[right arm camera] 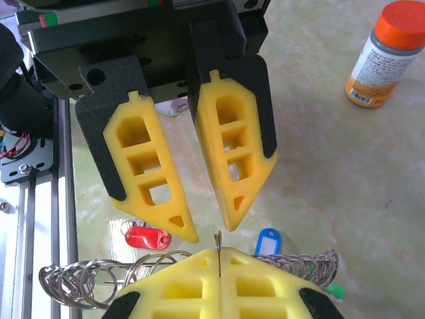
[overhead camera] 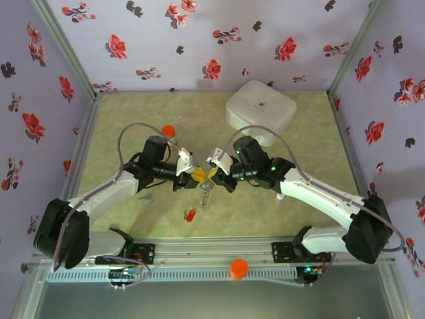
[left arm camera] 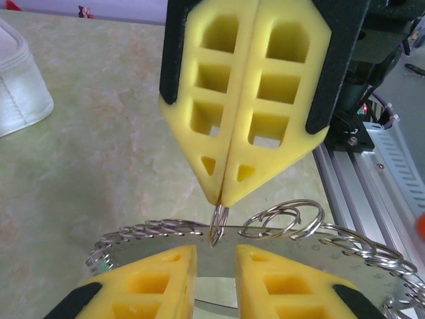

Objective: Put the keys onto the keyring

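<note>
Keyring (left arm camera: 159,229) held between grippers, on near side of orange-capped bottle (overhead camera: 168,131). Right gripper (left arm camera: 221,199) clamped on small ring of keyring. Left gripper (right arm camera: 209,231) jaws slightly apart, nothing between them, tips just beside that ring. Red key (overhead camera: 190,214) loose on table, further from bottle toward arm bases. Blue key (right arm camera: 267,240) under keyring, can't tell if threaded. Judgement: early stage, most threading left.

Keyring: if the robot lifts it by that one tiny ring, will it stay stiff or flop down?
Probably stiff: the keyring looks like a rigid metal ring with many small rings threaded around its edge, curving away on both sides of the right gripper pinching it. Likely slippery, since it is thin shiny metal held only at the very tips. It looks light, so it may swing.
</note>
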You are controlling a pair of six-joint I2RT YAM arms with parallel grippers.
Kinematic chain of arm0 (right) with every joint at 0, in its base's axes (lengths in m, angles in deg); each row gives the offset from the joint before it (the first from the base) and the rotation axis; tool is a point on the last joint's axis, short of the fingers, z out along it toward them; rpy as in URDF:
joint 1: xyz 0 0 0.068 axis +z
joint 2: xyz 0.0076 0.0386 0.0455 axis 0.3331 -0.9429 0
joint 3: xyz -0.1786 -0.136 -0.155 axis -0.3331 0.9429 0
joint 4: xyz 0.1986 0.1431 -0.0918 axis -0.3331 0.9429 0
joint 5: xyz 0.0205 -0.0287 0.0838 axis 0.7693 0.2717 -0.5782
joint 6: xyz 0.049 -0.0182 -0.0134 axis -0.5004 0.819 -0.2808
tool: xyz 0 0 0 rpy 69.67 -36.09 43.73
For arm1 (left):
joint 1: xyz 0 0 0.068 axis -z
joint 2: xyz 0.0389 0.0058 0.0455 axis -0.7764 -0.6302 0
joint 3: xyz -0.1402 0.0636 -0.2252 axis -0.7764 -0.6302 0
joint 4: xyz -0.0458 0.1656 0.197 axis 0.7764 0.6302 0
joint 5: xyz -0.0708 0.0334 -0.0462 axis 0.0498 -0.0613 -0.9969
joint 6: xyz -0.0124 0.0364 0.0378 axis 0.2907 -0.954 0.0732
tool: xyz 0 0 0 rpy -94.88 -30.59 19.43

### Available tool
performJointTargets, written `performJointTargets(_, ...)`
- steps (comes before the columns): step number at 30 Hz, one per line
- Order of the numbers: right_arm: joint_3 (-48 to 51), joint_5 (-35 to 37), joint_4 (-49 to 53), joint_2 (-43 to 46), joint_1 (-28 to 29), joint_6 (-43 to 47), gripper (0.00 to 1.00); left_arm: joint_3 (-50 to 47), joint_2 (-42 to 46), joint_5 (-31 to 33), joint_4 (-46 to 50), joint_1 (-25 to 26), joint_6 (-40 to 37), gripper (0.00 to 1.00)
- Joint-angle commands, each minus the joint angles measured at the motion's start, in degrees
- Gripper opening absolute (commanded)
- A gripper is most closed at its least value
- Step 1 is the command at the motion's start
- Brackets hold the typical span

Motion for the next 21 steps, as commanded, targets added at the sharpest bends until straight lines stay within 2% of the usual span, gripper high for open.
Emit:
performJointTargets(1,-0.5,-1.9,0.2,-0.8,1.1,1.5,0.0,-0.1,-1.2,-2.0,1.8,0.9,-3.8,0.23)
performJointTargets(8,-0.6,-2.9,-0.3,-1.1,1.6,1.4,0.0,-0.1,-1.5,-2.0,2.2,1.8,-4.4,0.17)
performJointTargets(12,-0.6,-2.9,0.2,-1.2,1.7,1.5,0.0,0.0,-1.2,-1.7,3.4,1.9,-5.9,0.02)
performJointTargets(15,0.0,-2.1,0.2,-0.4,1.7,2.2,0.0,0.0,-0.4,0.1,3.6,2.0,-6.8,0.0)
performJointTargets(16,0.8,-1.1,-0.5,0.4,1.7,2.4,0.08,0.1,0.1,1.0,3.5,2.1,-7.0,0.0)
performJointTargets(17,1.6,0.3,-1.0,1.3,1.7,2.6,0.28,0.1,0.5,2.2,3.6,2.3,-7.2,0.0)
performJointTargets(18,2.8,2.1,-1.9,2.8,1.7,3.1,0.38,0.3,1.1,3.8,3.8,2.6,-7.8,0.0)
performJointTargets(21,6.1,9.7,-3.4,8.6,1.4,4.3,0.46,1.1,3.8,12.2,5.3,4.4,-10.3,0.0)
